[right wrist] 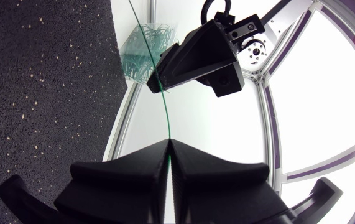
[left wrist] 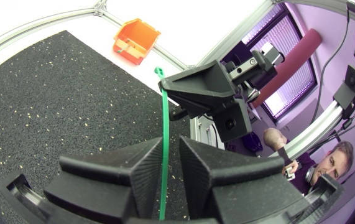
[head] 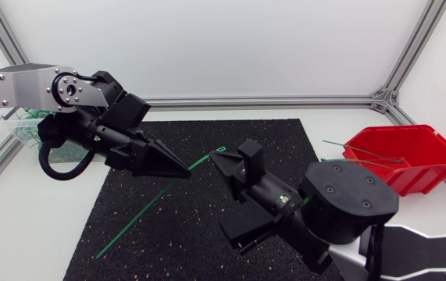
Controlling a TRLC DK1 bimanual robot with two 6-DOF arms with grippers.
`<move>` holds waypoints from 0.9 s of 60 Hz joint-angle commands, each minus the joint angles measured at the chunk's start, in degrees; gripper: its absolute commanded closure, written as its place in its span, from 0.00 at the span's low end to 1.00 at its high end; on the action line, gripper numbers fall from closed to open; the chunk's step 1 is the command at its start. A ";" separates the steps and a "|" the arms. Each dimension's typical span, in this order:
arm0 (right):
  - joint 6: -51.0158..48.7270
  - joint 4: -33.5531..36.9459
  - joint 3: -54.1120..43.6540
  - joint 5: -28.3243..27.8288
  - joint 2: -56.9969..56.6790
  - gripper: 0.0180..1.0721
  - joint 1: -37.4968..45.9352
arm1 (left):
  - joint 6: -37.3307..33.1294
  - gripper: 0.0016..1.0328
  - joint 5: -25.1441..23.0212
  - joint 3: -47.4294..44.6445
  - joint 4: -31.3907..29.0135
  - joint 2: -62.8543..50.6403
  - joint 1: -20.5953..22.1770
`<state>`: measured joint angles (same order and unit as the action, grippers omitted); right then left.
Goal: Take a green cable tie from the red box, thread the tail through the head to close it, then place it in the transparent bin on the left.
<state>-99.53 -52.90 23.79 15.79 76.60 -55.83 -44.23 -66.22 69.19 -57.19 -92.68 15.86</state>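
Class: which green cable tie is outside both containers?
The tie stretched over the mat, head end in the right gripper; other ties lie in the red box or the bin.

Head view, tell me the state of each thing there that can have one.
Green plastic cable tie: unthreaded, tail end in the air above the mat.
Left gripper: fingers shut on the tie.
Right gripper: fingers shut on the tie near its head.
Red plastic box: open-topped, holding loose green ties.
Transparent bin: holding looped ties.
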 commanded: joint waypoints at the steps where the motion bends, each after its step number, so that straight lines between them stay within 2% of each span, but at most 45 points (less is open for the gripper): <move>1: -1.90 -0.97 -1.03 0.47 -1.10 0.93 -0.59 | -1.74 0.85 -1.28 1.39 -0.99 -1.18 -0.39; 6: -1.99 -0.97 -1.12 0.47 -1.10 0.93 -0.59 | -1.74 0.96 -1.64 1.39 -0.99 -1.45 -0.39; 23: -1.99 -1.15 -1.12 0.47 -1.19 0.91 -0.50 | -1.83 0.96 -1.55 0.95 -0.99 -1.53 0.84; 28: -1.90 -1.15 -0.85 1.61 -1.10 0.79 -0.42 | -1.83 0.96 -1.55 0.95 -0.99 -1.53 0.84; 34: -1.55 -1.32 -0.85 1.79 -1.19 0.71 -0.33 | -1.56 0.96 -1.55 1.04 -0.91 -1.53 0.67; 38: -0.49 -1.32 -0.76 1.87 -1.63 0.58 -0.15 | -1.48 0.96 -1.55 0.95 -0.73 -1.71 0.40; 54: 8.73 1.66 1.08 2.05 -4.70 0.54 2.22 | -1.21 0.96 -3.13 -0.19 2.43 -0.57 -1.44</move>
<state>-94.61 -52.36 23.81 17.21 73.21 -54.61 -44.23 -67.96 69.17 -55.46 -93.06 15.18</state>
